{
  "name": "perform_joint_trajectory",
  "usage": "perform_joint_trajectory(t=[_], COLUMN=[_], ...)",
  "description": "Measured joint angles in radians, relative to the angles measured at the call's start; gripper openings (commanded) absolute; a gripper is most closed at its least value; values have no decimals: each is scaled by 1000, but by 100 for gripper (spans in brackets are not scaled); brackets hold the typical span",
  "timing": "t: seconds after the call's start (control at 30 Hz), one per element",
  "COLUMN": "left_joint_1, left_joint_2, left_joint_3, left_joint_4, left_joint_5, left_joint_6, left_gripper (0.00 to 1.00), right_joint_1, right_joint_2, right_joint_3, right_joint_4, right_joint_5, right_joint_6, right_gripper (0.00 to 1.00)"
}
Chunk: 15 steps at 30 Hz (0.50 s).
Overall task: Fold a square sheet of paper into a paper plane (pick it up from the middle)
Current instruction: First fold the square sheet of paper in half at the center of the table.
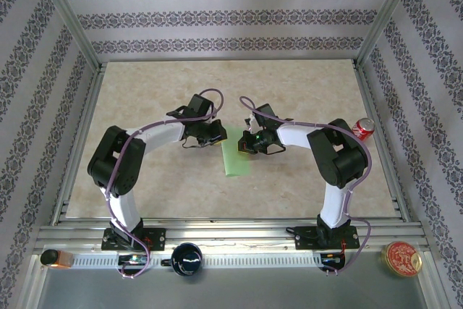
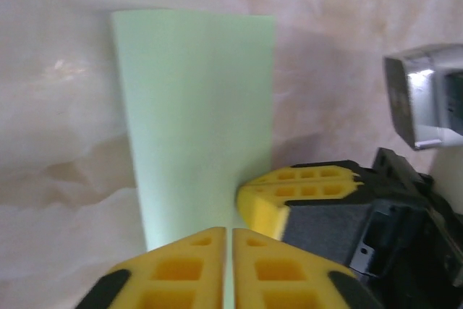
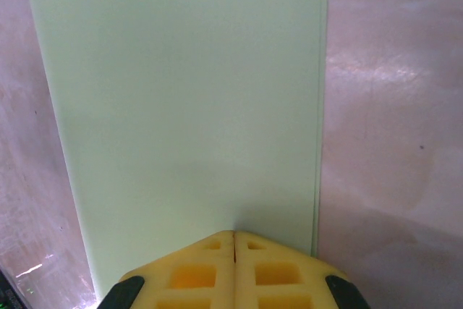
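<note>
The square sheet of paper ahead of the right pincer is thin, matt, light-green paper, smooth and unmarked, with a crisp edge on its right side. That pincer's fingers are dull yellow plastic moulded with square pockets, with black plastic at the outer corners. The left pincer is made of the same yellow plastic. To its right sits a matt black plastic housing, and above that a block of bright, shiny metal. The desk under both pincers looks like pale marbled stone, smooth with a soft sheen.
</note>
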Motion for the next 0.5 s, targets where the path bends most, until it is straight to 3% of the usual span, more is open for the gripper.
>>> perform_joint_trajectory(t=[0.27,0.5], left_joint_1=[0,0], left_joint_2=[40,81], left_joint_3=[-31,-58], left_joint_4=[113,128], left_joint_5=[90,99], left_joint_6=[-31,-31], left_gripper=[0,0], right_joint_1=[0,0], right_joint_2=[0,0], right_joint_3=[0,0], right_joint_4=[0,0], right_joint_5=[0,0], right_joint_6=[3,8], right_gripper=[0,0])
